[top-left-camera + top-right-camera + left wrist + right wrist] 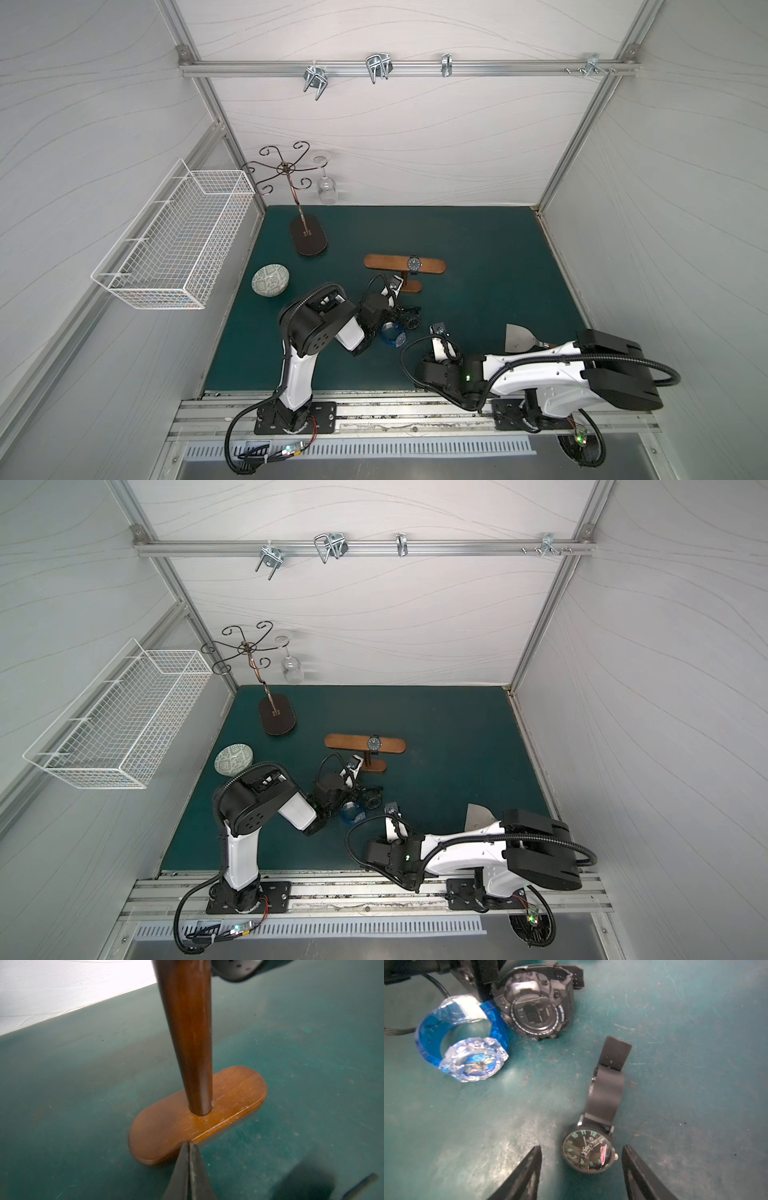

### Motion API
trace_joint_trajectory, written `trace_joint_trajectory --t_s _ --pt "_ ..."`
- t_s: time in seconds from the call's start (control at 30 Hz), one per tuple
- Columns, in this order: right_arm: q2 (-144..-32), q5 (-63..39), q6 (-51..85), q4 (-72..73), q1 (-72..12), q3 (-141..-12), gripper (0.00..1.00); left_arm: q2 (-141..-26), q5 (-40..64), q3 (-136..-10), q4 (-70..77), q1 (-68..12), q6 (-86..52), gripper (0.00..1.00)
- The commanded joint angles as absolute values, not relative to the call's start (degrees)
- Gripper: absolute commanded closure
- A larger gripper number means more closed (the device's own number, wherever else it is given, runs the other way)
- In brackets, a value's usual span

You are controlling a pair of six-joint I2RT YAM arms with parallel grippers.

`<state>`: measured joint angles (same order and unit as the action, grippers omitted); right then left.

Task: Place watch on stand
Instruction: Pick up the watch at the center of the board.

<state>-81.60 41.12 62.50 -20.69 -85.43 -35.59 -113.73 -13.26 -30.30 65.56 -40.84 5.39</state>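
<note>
Left arm, right arm: white shells, black joints, corrugated black cable conduits, bolted black bases. Right gripper: dark tapered fingers.

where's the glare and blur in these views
Left wrist: the wall is blown out white; the stand is soft close to the lens, sharper at its base. Right wrist: the analog watch has reflections across its glass; the blue watch is slightly blurred. In both top views: even light, faint shadows on the mat.
</note>
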Motion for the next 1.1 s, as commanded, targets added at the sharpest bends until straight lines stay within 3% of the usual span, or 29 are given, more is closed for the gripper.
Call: trace_joint_trajectory --t_s 0.0,0.73,1.07 --pt "-82.54 41.97 64.73 -23.32 -85.93 -36.29 0.39 -115.31 -14.21 -29.88 66.53 -40.98 6.28 0.94" --pt "-84.68 42.39 65.41 -21.67 -85.57 -35.56 0.39 -114.26 -14.43 -29.36 66.36 -41.05 6.88 0.94" --pt "-84.9 41.24 64.25 -19.36 -84.25 -34.45 0.46 -114.6 -14.39 -29.44 66.45 -41.06 6.93 0.94"
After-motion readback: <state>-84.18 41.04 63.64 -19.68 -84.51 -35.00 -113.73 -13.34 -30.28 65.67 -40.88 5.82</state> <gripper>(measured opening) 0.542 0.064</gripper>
